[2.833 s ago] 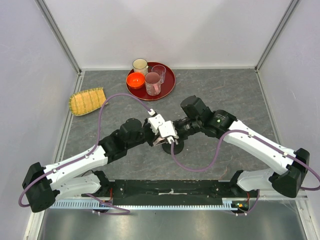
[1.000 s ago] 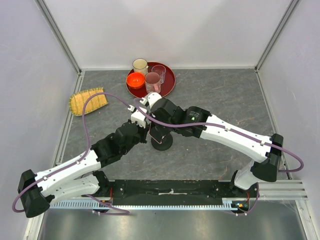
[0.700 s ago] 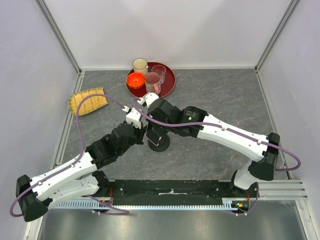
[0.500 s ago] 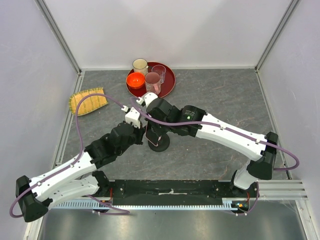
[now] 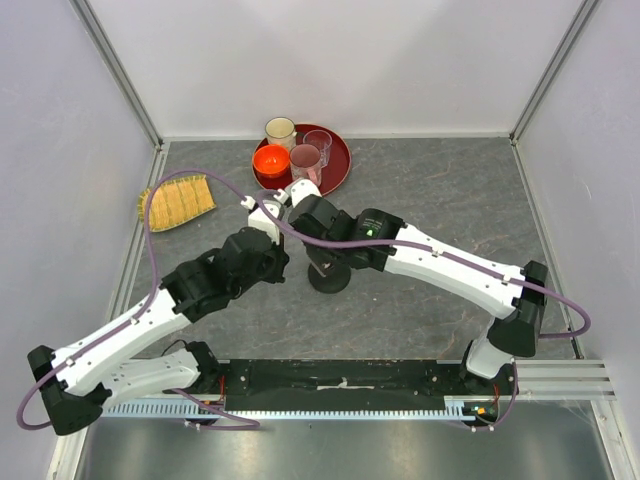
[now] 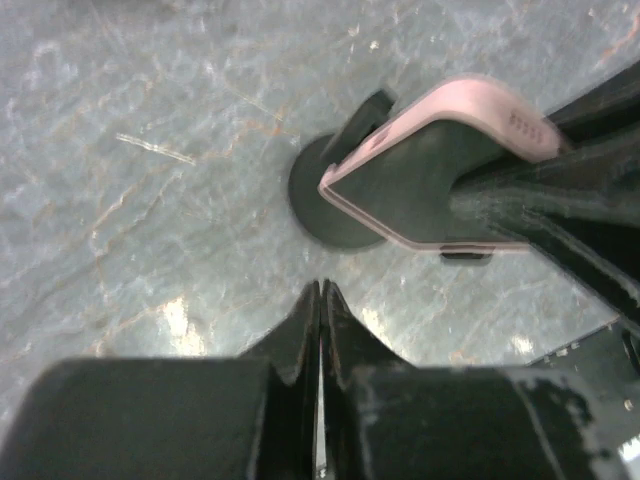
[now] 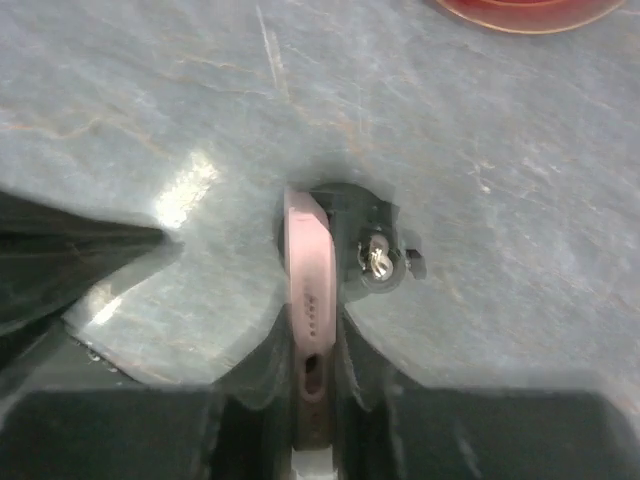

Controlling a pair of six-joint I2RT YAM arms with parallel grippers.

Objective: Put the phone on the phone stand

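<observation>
left arm has drawn back from the phone stand [image 5: 329, 278], top view. left wrist: left gripper [image 6: 320, 295] closed tight, empty; phone [image 6: 420, 180] tilted over the stand's base. right wrist: right gripper [image 7: 310, 345] clamped on the phone, edge-on beside the holder.

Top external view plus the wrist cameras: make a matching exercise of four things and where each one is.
Things:
1. slim phone with a pale pink case
2. black phone stand with a round disc base
3. small orange bowl
4. yellow woven mat

Places:
A. on the round red tray
B. standing on the bare grey tabletop
C. lying by the table's left edge
D. clamped edge-on in the right gripper

Pairs: 1-D, 2-B, 3-A, 4-C
</observation>
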